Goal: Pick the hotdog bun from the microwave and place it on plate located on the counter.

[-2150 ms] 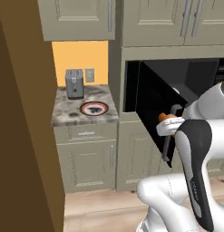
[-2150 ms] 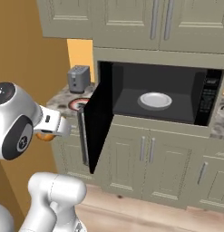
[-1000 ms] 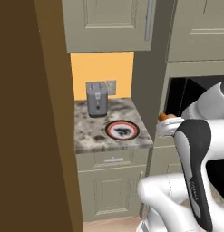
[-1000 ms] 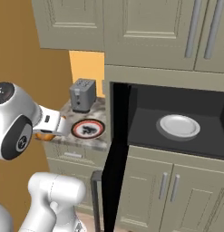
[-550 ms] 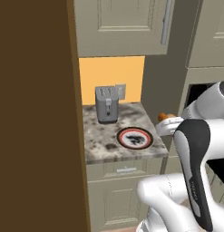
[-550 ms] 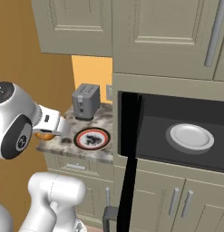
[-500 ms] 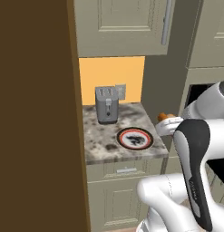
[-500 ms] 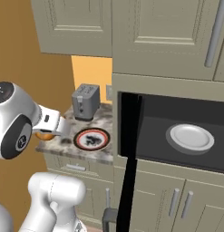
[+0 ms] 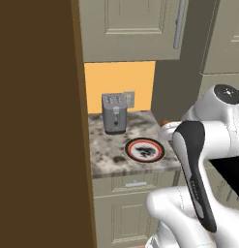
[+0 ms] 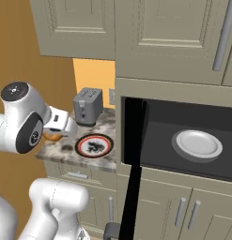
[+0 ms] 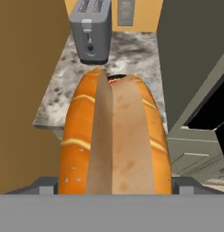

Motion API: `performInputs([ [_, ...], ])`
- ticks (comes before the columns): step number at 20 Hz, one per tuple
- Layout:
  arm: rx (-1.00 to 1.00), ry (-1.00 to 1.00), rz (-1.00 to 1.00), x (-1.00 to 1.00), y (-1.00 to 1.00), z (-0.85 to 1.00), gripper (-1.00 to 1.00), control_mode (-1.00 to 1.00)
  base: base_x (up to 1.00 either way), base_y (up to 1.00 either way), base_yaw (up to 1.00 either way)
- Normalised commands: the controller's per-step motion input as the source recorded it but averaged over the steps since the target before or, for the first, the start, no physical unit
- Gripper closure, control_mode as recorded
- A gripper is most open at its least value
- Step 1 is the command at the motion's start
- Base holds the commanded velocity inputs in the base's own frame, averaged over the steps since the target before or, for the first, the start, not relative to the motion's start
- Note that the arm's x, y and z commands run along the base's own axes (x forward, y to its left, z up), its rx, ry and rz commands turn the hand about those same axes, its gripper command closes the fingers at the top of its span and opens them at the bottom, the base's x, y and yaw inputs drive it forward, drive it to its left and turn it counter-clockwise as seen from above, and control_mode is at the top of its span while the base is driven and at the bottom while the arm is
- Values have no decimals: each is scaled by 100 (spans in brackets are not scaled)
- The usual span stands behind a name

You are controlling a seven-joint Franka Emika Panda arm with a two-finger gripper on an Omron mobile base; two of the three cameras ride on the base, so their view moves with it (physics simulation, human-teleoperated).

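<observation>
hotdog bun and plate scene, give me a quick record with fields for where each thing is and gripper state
hotdog bun: held in the gripper, above the counter's front edge
plate: on the counter, nothing on it
toaster: behind the plate, by the wall
microwave: door open, white plate inside
bun on plate: not yet
gripper: shut on the bun
</observation>
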Motion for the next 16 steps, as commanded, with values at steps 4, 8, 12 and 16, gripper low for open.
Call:
performInputs([
  [4, 0, 13, 0, 75, 11, -43, 100, -100, 0, 0, 0],
  [8, 0, 9, 0, 70, 1, -55, 100, -100, 0, 0, 0],
  [12, 0, 6, 0, 68, 0, -63, 100, -100, 0, 0, 0],
  [16, 0, 0, 0, 67, 0, -64, 100, -100, 0, 0, 0],
])
